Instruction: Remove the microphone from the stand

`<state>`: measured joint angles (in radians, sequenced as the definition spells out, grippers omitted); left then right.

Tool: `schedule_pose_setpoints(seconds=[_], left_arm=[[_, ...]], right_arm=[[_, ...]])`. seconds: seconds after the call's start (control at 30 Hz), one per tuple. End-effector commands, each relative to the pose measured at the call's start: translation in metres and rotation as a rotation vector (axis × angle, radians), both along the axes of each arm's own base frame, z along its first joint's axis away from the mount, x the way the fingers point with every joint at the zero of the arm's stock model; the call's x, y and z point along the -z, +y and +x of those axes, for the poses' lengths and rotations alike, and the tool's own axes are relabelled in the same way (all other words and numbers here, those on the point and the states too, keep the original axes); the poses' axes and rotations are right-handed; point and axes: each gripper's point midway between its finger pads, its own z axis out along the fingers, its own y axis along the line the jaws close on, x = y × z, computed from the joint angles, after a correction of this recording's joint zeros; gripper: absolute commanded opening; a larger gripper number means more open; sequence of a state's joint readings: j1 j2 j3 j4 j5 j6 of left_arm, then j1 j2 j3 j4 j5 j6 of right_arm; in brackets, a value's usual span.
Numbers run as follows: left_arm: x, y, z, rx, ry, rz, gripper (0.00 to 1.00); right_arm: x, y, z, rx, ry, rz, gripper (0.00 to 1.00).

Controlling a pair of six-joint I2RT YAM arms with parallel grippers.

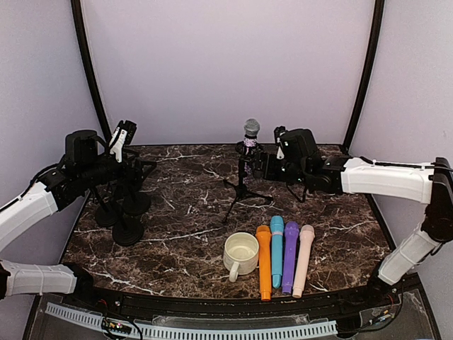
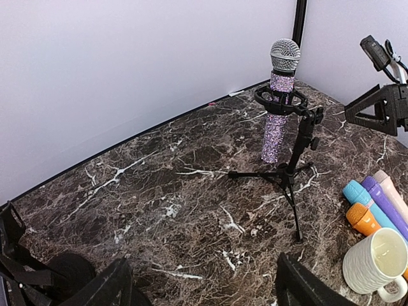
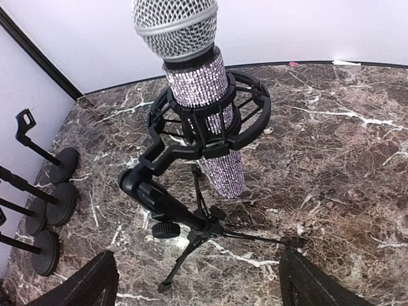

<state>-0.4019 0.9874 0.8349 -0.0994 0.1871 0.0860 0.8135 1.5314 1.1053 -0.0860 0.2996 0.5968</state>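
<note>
One sparkly purple microphone [image 3: 196, 86], silver-headed

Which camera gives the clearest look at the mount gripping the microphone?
Right wrist: the black ring mount fills the frame, encircling the glittery microphone below its mesh head. Left wrist shows it smaller, from the side; top external shows only a tiny dark blob.

Microphone [image 1: 251, 130] upright in tripod stand [image 1: 243, 185]; right hand [image 1: 272, 150] just beside; mug [image 1: 241, 253], four coloured toy mics [image 1: 284, 255] nearer.
</note>
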Motion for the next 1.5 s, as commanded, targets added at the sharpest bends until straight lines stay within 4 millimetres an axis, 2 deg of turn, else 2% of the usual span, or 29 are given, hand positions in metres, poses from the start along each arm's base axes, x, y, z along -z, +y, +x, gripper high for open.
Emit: schedule_pose_setpoints(seconds=[0.0, 0.1, 0.17, 0.23, 0.27, 0.3, 0.33, 0.4, 0.5, 0.6, 0.63, 0.67, 0.7, 0.73, 0.9, 1.1, 1.37, 1.47], left_arm=[[-0.008, -0.007, -0.006, 0.053, -0.026, -0.029, 0.80], [-0.005, -0.011, -0.006, 0.060, -0.021, -0.022, 0.80], [-0.006, -0.018, -0.006, 0.065, -0.005, -0.025, 0.80], [-0.009, -0.032, -0.006, 0.080, 0.014, -0.045, 0.80], [-0.016, -0.043, -0.008, 0.094, 0.011, -0.060, 0.79], [-0.014, -0.052, -0.008, 0.102, 0.021, -0.056, 0.79], [-0.023, -0.066, -0.012, 0.117, 0.005, -0.058, 0.79], [-0.022, -0.092, -0.009, 0.135, 0.047, -0.088, 0.79], [-0.031, -0.123, -0.004, 0.176, 0.064, -0.158, 0.79], [-0.029, -0.159, 0.008, 0.208, 0.083, -0.172, 0.79], [-0.038, -0.169, 0.011, 0.220, 0.072, -0.186, 0.79], [-0.023, -0.179, 0.018, 0.221, 0.107, -0.170, 0.79], [-0.032, -0.188, 0.021, 0.235, 0.101, -0.184, 0.79], [-0.016, -0.197, 0.028, 0.237, 0.130, -0.166, 0.79], [0.008, -0.237, 0.050, 0.275, 0.191, -0.154, 0.83], [0.039, -0.258, 0.066, 0.284, 0.241, -0.133, 0.84], [0.052, -0.268, 0.080, 0.264, 0.245, -0.144, 0.84], [0.058, -0.268, 0.085, 0.245, 0.241, -0.132, 0.81]], right_arm=[[-0.043, 0.005, 0.009, -0.033, -0.066, 0.110, 0.91], [-0.057, 0.004, 0.016, -0.065, -0.069, 0.098, 0.94], [-0.069, 0.001, 0.023, -0.078, -0.078, 0.088, 0.98], [-0.079, -0.003, 0.033, -0.085, -0.084, 0.069, 0.98], [-0.084, -0.005, 0.039, -0.082, -0.086, 0.059, 0.98], [-0.087, -0.007, 0.045, -0.084, -0.087, 0.048, 0.98], [-0.092, -0.007, 0.050, -0.089, -0.090, 0.039, 0.98], [-0.095, -0.006, 0.061, -0.100, -0.085, 0.018, 0.98], [-0.091, -0.001, 0.079, -0.114, -0.072, -0.030, 0.98], [-0.092, 0.010, 0.093, -0.145, -0.081, -0.063, 0.98], [-0.091, 0.012, 0.098, -0.149, -0.081, -0.073, 0.98], [-0.090, 0.014, 0.102, -0.153, -0.080, -0.084, 0.97], [-0.087, 0.017, 0.107, -0.157, -0.078, -0.094, 0.96], [-0.084, 0.019, 0.110, -0.159, -0.076, -0.106, 0.95], [-0.073, 0.023, 0.122, -0.157, -0.064, -0.151, 0.86], [-0.064, 0.020, 0.125, -0.151, -0.068, -0.189, 0.79], [-0.057, 0.031, 0.131, -0.184, -0.063, -0.182, 0.68], [-0.055, 0.034, 0.132, -0.192, -0.060, -0.179, 0.64]])
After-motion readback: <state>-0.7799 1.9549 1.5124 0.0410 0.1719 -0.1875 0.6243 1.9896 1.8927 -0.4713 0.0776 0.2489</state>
